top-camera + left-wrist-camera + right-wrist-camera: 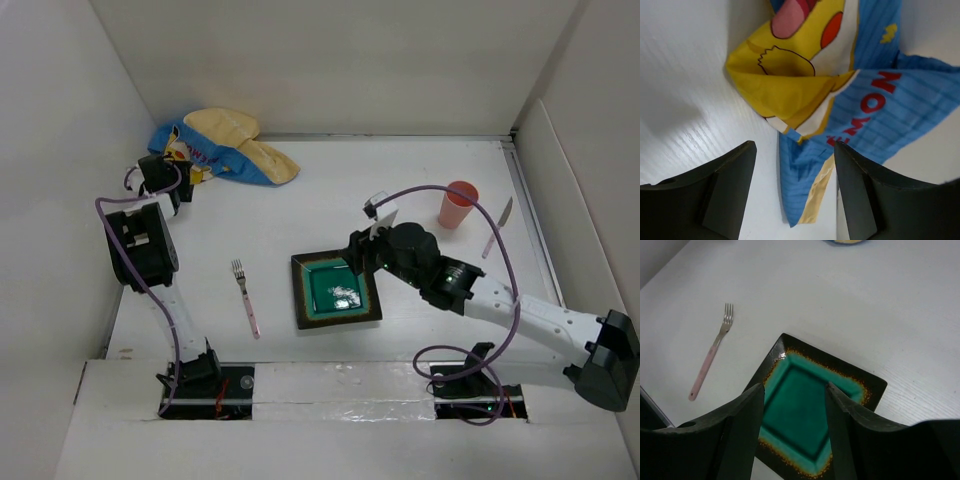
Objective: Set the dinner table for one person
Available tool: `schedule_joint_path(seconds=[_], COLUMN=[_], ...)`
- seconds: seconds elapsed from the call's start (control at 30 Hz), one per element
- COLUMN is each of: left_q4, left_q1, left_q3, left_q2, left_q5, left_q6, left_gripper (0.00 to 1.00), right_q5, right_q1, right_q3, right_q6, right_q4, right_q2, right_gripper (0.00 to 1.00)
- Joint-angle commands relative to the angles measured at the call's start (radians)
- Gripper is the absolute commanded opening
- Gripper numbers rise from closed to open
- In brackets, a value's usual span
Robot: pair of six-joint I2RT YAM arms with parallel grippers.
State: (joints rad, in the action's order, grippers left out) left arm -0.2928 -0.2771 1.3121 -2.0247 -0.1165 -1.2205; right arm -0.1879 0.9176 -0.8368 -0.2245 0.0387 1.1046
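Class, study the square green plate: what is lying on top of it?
Nothing lies on the plate: its green well shows bare. The open right gripper stands above it, and its fingers hide parts of the rim in the wrist view.

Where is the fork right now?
In the top external view, the fork lies flat on the dinner table left of centre, just left of the square green plate and apart from it.

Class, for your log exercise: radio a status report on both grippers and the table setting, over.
Left gripper open above crumpled cloth mat. Right gripper open above green plate. Fork, cup, knife on dinner table; nothing blocking.
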Motion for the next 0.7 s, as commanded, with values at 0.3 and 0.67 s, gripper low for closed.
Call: schedule_joint_path(seconds=[0.3,0.67], left_q4=[-0.269,-0.433], left_q1=[-0.005,-0.005], left_q3=[0.013,0.059], left_q2=[-0.130,-0.193], left_q5=[-0.071,-0.072], left_q6=[-0.204,-0.229], left_gripper=[0.59,0.27], right_q5=[0.087,0.180], right_q1=[0.001,0.001], right_q3=[-0.107,-0.133], right_q6=[0.027,-0.001], right_q4=[-0.079,-0.143], right_q2=[0.144,0.255], right_gripper=[0.57,0.49])
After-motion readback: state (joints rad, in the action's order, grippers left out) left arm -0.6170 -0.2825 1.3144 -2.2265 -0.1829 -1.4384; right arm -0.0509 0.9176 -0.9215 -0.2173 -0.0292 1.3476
